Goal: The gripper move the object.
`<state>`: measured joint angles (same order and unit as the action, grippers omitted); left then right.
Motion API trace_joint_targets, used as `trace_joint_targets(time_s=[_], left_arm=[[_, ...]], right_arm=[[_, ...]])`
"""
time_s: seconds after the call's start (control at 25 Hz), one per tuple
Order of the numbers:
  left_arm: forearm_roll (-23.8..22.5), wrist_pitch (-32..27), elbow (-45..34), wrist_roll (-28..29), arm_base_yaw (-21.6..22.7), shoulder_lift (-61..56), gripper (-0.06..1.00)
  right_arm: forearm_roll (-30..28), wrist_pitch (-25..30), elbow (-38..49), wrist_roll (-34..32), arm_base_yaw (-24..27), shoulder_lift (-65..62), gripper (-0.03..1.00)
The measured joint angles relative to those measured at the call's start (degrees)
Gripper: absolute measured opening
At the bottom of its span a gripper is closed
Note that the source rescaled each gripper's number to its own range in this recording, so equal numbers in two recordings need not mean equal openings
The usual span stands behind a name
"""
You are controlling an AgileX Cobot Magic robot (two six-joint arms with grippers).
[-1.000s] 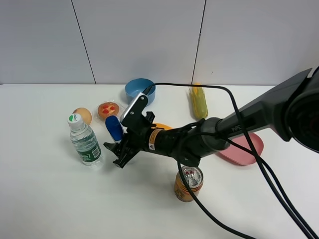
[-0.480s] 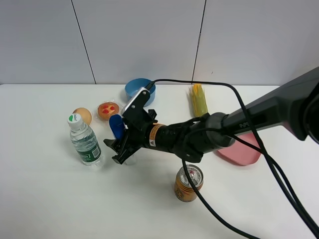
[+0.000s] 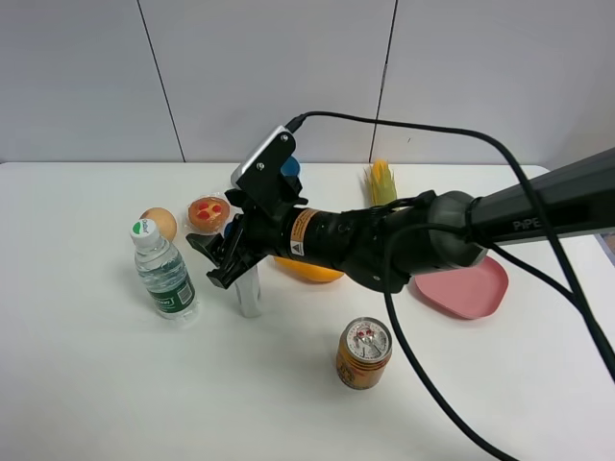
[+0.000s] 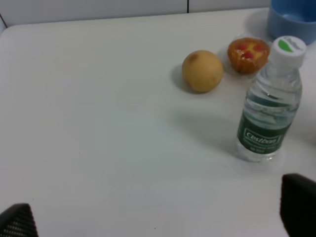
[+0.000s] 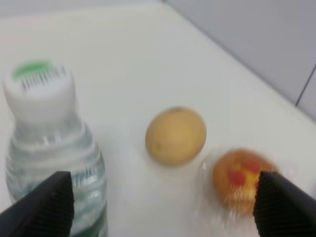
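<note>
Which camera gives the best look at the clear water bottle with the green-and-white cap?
The left wrist view: the water bottle stands whole and sharp, label print visible. The exterior high view also shows it whole, but smaller. The right wrist view catches only its blurred cap and upper body.

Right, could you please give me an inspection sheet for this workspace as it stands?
Surface: white table, no spills seen.
Job's things: white shampoo bottle stands upright, its top hidden behind the right end effector; no grasp visible.
Clutter: water bottle, round yellow fruit, fruit tart, blue bowl, corn cob, orange item under the arm, pink plate, drink can.
End effectors: right end effector open, beside the water bottle; left end effector open, facing the water bottle.
Cables: black cable arcs over the right arm, then runs down past the drink can.
Surroundings: grey panelled wall; nothing else seen.
</note>
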<state>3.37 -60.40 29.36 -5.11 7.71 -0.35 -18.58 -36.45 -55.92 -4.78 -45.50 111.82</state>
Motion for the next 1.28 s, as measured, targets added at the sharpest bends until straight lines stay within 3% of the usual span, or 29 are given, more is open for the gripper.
trace_joint_targets(time_s=[0.28,0.4,0.56,0.6,0.8,0.92,0.96,1.12,1.28], left_arm=[[0.0,0.0,0.0,0.0,0.0,0.0,1.00],[0.0,0.0,0.0,0.0,0.0,0.0,1.00],[0.0,0.0,0.0,0.0,0.0,0.0,1.00],[0.0,0.0,0.0,0.0,0.0,0.0,1.00],[0.0,0.0,0.0,0.0,0.0,0.0,1.00],[0.0,0.0,0.0,0.0,0.0,0.0,1.00],[0.0,0.0,0.0,0.0,0.0,0.0,1.00],[0.0,0.0,0.0,0.0,0.0,0.0,1.00],[0.0,0.0,0.0,0.0,0.0,0.0,1.00]], right_arm=[[-0.6,1.0,0.0,-0.5,0.0,-7.0,0.58],[-0.6,7.9,0.0,-0.5,0.0,-13.5,0.58],[2.0,21.1,0.0,-0.5,0.0,-21.3,0.58],[2.0,21.1,0.0,-0.5,0.0,-21.3,0.58],[9.3,40.3,-0.1,0.2,0.0,-30.0,0.58],[14.1,48.2,-0.1,4.8,0.0,-34.3,0.58],[17.3,51.3,-0.1,9.8,0.3,-36.6,0.58],[23.8,54.4,-0.1,17.8,3.0,-39.6,0.58],[26.1,54.7,-0.1,20.1,9.9,-40.8,0.58]])
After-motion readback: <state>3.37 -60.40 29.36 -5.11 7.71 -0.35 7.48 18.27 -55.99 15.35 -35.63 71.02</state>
